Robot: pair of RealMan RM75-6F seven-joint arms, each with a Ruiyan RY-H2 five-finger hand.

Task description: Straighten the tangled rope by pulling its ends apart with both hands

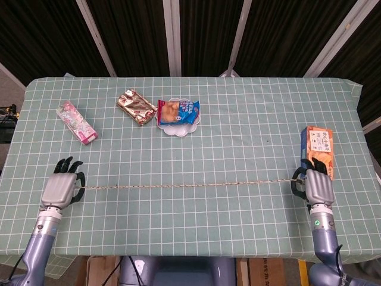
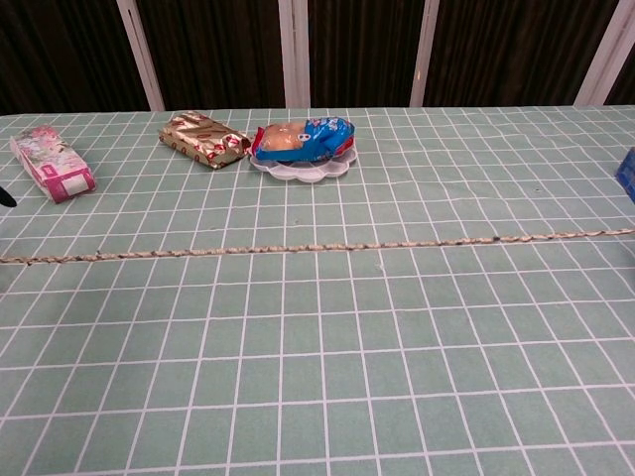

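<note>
A thin braided rope [image 1: 184, 185] runs in a nearly straight line across the green checked table [image 1: 238, 131], and the chest view shows the rope [image 2: 317, 245] spanning the full width. My left hand [image 1: 61, 186] grips its left end near the table's front left. My right hand [image 1: 316, 185] grips the right end at the front right, just below an orange box. The chest view shows neither hand beyond a dark sliver at the left edge.
An orange snack box [image 1: 318, 150] lies right beside my right hand. At the back are a pink packet [image 1: 76, 123], a gold-wrapped bar [image 1: 136, 106] and a blue snack bag on a white plate [image 1: 178, 113]. The table's front edge lies close behind both hands.
</note>
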